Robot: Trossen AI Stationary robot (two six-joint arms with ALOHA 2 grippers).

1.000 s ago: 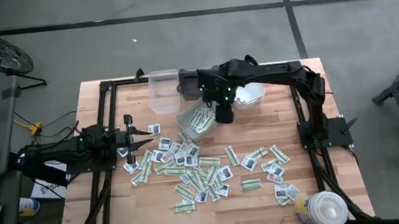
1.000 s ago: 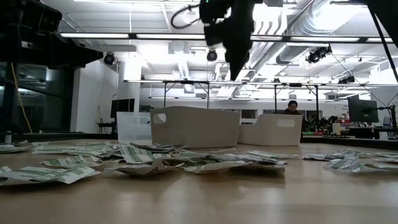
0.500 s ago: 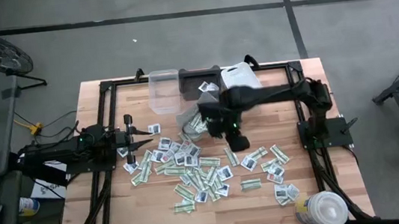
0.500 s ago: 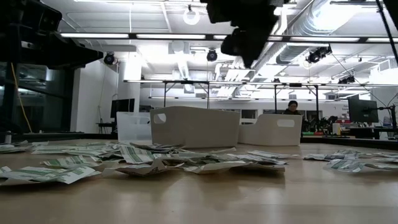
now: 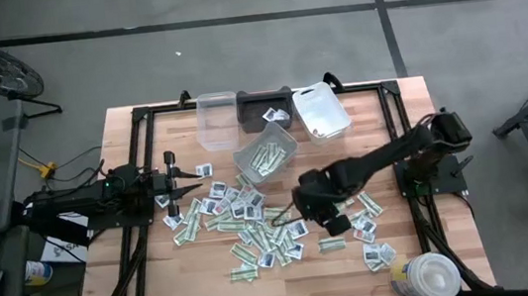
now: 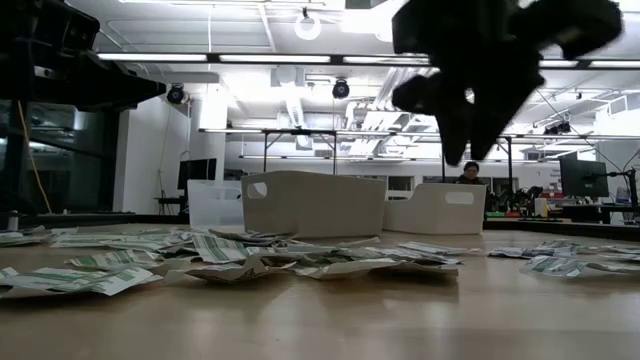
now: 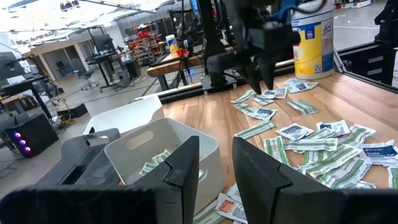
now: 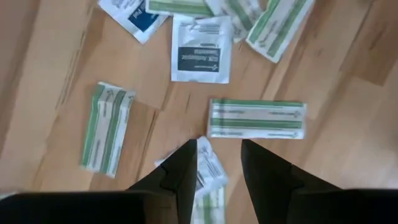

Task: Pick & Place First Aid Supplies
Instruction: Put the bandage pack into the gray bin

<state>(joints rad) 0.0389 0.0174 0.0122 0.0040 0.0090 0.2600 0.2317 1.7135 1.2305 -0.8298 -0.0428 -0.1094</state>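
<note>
Since the earlier frames, the right arm had been swung away from the bins at the far edge and brought out over the scattered first aid supplies (image 5: 263, 223) in the middle of the table (image 5: 454, 236). The left arm had not been moved.

The right gripper (image 5: 303, 206) was seen above the packets, jaws parted, nothing held. In the right wrist view a narrow green-and-white strip (image 8: 257, 117) lay just beyond the fingertips (image 8: 186, 155), and a squarish white packet (image 8: 200, 57) farther off. No contact with any packet could be made out.

The left gripper (image 5: 196, 187) was held at the left edge of the pile, jaws part-open and empty.

Some strips were noted inside the grey bin (image 5: 266, 155). A clear bin (image 5: 218, 120), a dark bin (image 5: 264, 108) and a white bin (image 5: 321, 112) were lined along the far side. A round white tub (image 5: 426, 278) stood at the near right corner. A person (image 6: 470, 173) was seen in the room behind.
</note>
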